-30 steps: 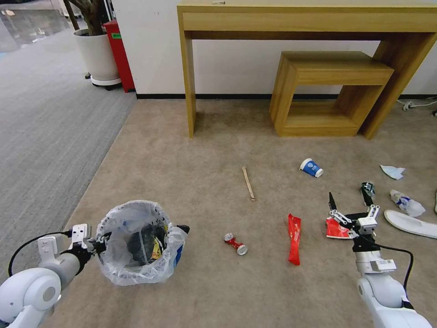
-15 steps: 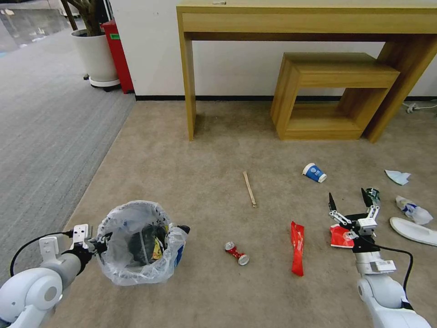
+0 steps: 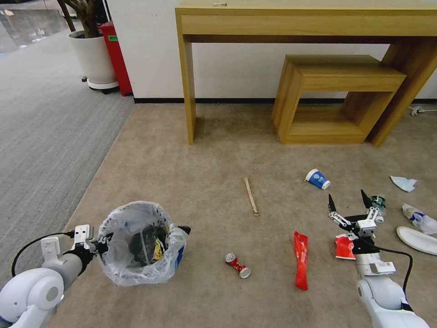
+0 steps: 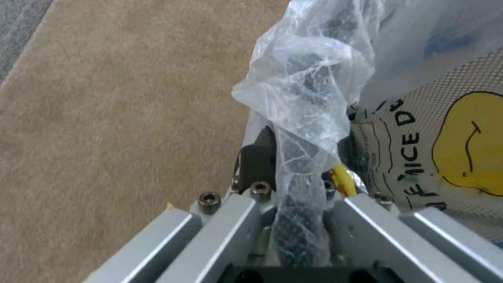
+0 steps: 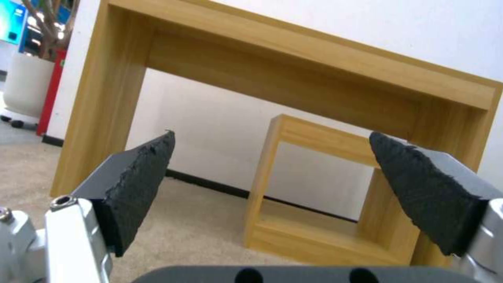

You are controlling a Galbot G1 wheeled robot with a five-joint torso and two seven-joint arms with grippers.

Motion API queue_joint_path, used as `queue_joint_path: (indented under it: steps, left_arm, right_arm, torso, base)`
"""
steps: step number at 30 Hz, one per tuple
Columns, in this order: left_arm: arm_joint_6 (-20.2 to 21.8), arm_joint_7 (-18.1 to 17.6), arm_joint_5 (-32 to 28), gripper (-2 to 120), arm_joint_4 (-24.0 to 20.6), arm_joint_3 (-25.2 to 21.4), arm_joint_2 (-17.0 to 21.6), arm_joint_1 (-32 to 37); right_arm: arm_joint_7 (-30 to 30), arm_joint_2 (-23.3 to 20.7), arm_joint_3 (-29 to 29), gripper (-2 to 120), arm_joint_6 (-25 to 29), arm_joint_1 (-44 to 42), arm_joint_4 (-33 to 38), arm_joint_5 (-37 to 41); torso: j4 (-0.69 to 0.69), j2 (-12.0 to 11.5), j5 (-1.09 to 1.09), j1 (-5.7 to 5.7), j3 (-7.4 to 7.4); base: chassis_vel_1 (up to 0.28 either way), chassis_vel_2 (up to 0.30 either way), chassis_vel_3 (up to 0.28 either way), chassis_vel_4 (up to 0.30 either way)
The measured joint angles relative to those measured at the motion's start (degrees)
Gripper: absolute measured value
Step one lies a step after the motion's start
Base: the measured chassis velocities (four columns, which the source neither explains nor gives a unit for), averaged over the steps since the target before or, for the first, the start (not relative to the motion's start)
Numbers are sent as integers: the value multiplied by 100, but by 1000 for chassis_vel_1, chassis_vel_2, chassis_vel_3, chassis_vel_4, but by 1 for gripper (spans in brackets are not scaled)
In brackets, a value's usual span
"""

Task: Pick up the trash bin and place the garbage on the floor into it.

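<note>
head view: the whole scene has slid lower since a second ago, so the camera moved. left gripper (image 3: pixel 101 244) stays clamped on the trash bin (image 3: pixel 142 243) rim. right gripper (image 3: pixel 348 202) hangs spread wide, with a red wrapper (image 3: pixel 344 247) on the floor (image 3: pixel 182 182) just below its fingers.

The left gripper (image 3: pixel 101 243) pinches the crinkled liner of the trash bin (image 3: pixel 141 243) at the bin's nine o'clock rim. Printing on the long red wrapper (image 3: pixel 301 259) and the crushed can (image 3: pixel 237 265) is too small to read. A white slipper (image 3: pixel 417 240), at three o'clock from the right gripper (image 3: pixel 348 203), is cut off by the head view's edge. The small red wrapper (image 3: pixel 344 246) is partly covered by that gripper's wrist.
</note>
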Motion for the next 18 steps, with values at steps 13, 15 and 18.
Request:
queue_joint_path:
  steps: [13, 15, 18]
  left_arm:
    - [-7, 0, -5, 0, 3, -6, 16, -1]
    - [-7, -1, -10, 0, 8, -5, 19, -12]
    - [-7, -1, -12, 0, 20, 0, 23, -17]
  right_arm:
    - [-7, 28, -33, 95, 13, 38, -32, 4]
    - [14, 16, -39, 96, 15, 39, -41, 12]
    - [54, 10, -53, 98, 16, 23, -54, 21]
  torso:
    - [1, 0, 0, 0, 0]
    - [0, 0, -1, 0, 0]
    - [0, 0, 0, 0, 0]
  base:
    - [-58, 69, 69, -73]
    - [-43, 52, 30, -44]
    - [0, 0, 0, 0]
